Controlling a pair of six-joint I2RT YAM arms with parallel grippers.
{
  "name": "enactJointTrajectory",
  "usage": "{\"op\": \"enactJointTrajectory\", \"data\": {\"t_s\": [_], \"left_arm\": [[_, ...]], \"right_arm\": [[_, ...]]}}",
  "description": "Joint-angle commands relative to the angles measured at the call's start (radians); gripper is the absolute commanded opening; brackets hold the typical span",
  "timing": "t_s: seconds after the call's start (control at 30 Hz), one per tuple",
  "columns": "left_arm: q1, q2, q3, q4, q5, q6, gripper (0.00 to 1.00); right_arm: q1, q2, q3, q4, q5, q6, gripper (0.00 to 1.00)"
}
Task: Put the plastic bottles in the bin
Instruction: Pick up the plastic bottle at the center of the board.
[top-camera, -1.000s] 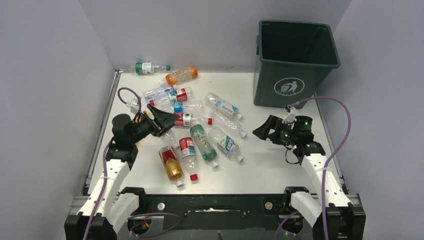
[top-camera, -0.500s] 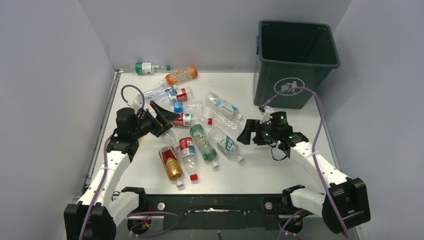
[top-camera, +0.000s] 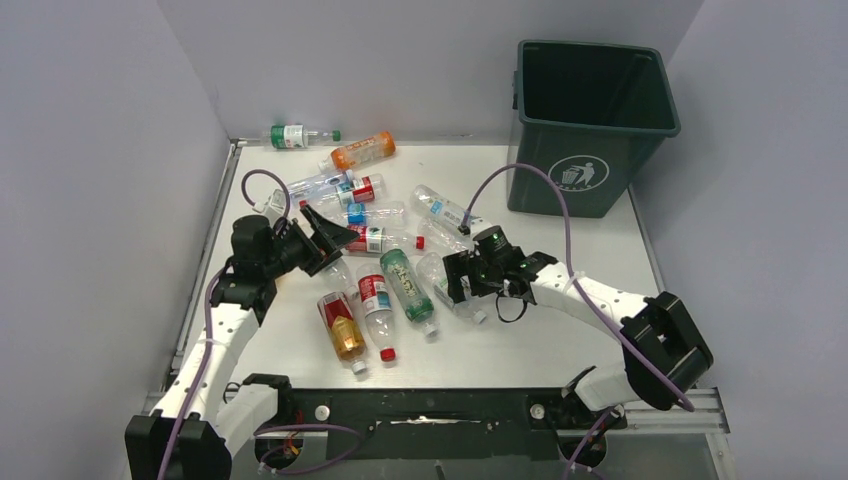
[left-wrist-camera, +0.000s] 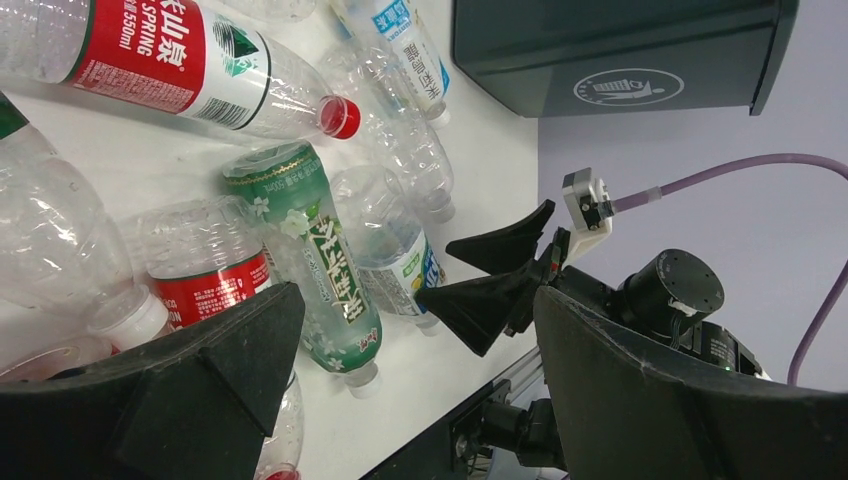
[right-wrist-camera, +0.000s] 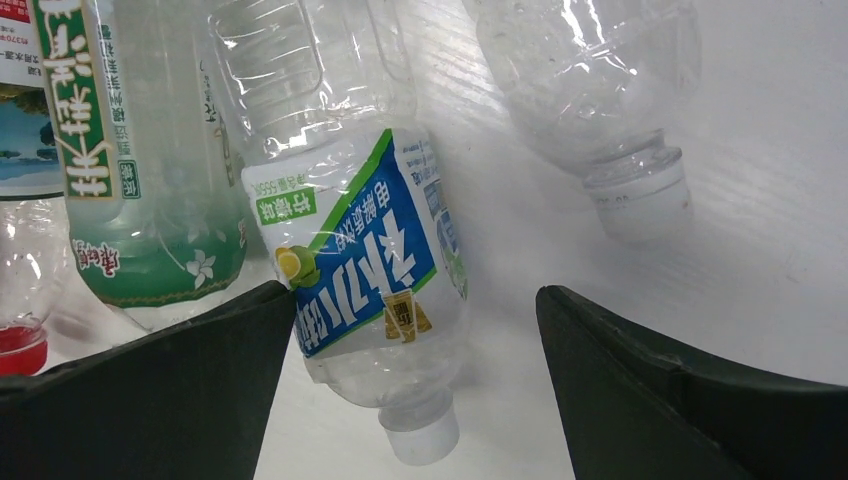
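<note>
Several plastic bottles lie in a loose pile mid-table. My right gripper (top-camera: 452, 282) is open, low over the table, its jaws on either side of the cap end of a clear blue-labelled bottle (top-camera: 458, 290). In the right wrist view this bottle (right-wrist-camera: 360, 270) lies between my open fingers (right-wrist-camera: 415, 390), cap toward the camera. My left gripper (top-camera: 338, 248) is open and empty at the pile's left side, above a clear bottle. In the left wrist view (left-wrist-camera: 420, 370) it looks across a green bottle (left-wrist-camera: 310, 260) and a red-labelled bottle (left-wrist-camera: 170, 60). The dark green bin (top-camera: 590, 120) stands at the back right.
An orange bottle (top-camera: 363, 151) and a green-labelled clear bottle (top-camera: 293, 136) lie by the back wall. An amber bottle (top-camera: 341, 325) and a red-labelled bottle (top-camera: 374, 296) lie near the front. Grey walls close in the table's left, back and right.
My right arm has swung left from beside the bin and come down over the blue-labelled bottle, gripper open. My left gripper has barely moved.
</note>
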Motion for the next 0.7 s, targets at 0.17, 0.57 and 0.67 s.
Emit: {"op": "enactJointTrajectory", "data": {"t_s": [0.17, 0.57, 0.67], "left_arm": [[-0.010, -0.022, -0.013, 0.038, -0.013, 0.021, 0.86], [-0.013, -0.020, -0.015, 0.047, -0.014, 0.014, 0.86], [-0.015, -0.019, -0.015, 0.048, -0.015, 0.014, 0.86]], "right_arm": [[0.048, 0.065, 0.071, 0.034, 0.100, -0.090, 0.98], [0.072, 0.122, 0.069, 0.052, 0.095, -0.096, 0.95], [0.071, 0.123, 0.070, 0.050, 0.097, -0.096, 0.87]]}}
